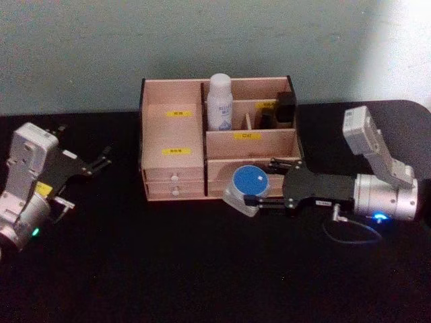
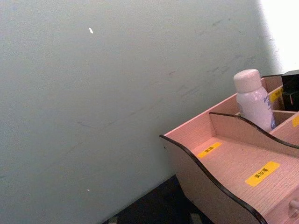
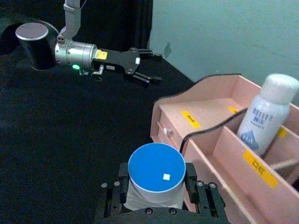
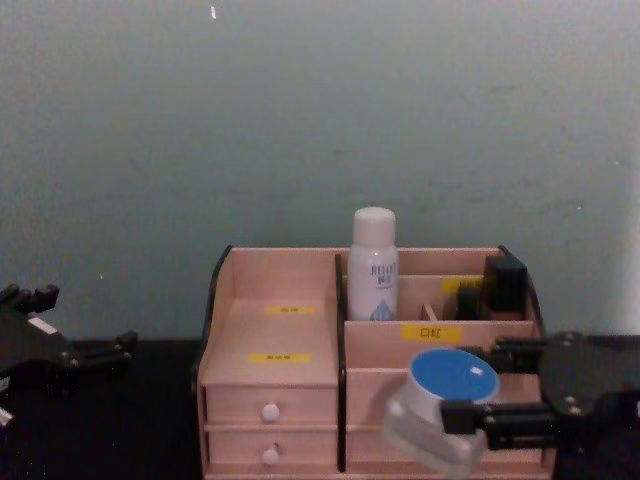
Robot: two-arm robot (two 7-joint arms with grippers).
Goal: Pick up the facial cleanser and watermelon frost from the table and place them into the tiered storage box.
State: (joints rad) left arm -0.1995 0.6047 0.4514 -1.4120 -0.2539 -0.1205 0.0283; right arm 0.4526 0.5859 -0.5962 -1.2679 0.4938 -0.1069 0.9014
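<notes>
Wooden box (image 1: 168,131): cleanser (image 1: 219,102) (upright) | right jaws pinch watermelon frost (image 1: 249,182) | left jaws spread

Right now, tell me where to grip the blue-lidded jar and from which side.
Grip the jar by its lid, just above the clear round body, with pads on opposite sides, coming in level from the right. It is squat and round, and the box stands close behind it, so a side pinch fits best. The right pincer holds it just so; the left pincer sits open at far left.
</notes>
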